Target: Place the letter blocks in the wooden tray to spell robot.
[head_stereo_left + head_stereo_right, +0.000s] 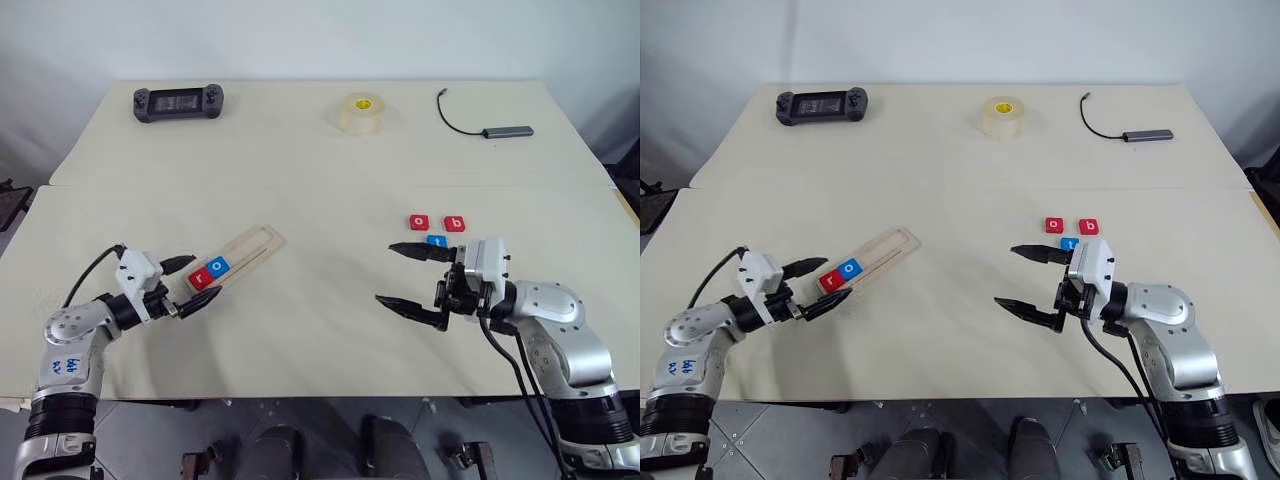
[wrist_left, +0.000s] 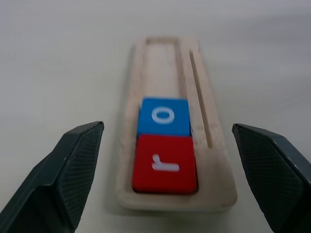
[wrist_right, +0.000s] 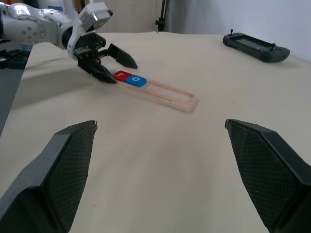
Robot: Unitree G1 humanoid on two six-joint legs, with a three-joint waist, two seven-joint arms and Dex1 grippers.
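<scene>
Pale wooden tray (image 1: pixel 243 255) on cream bench (image 1: pixel 320 180): red r tile (image 2: pixel 165 164), blue o tile (image 2: pixel 164 116) seated; red o (image 1: pixel 419 222), red b (image 1: pixel 455 223), blue t (image 1: pixel 436 241) loose by right gripper (image 1: pixel 410 277); both grippers' jaws spread, empty, left gripper (image 1: pixel 188 283) at tray end.

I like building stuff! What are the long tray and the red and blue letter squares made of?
The tray looks like pale, unvarnished wood: faint grain, matte surface. The red r tile and blue o tile look like smooth painted wood or plastic; their even colour leaves that open.
</scene>
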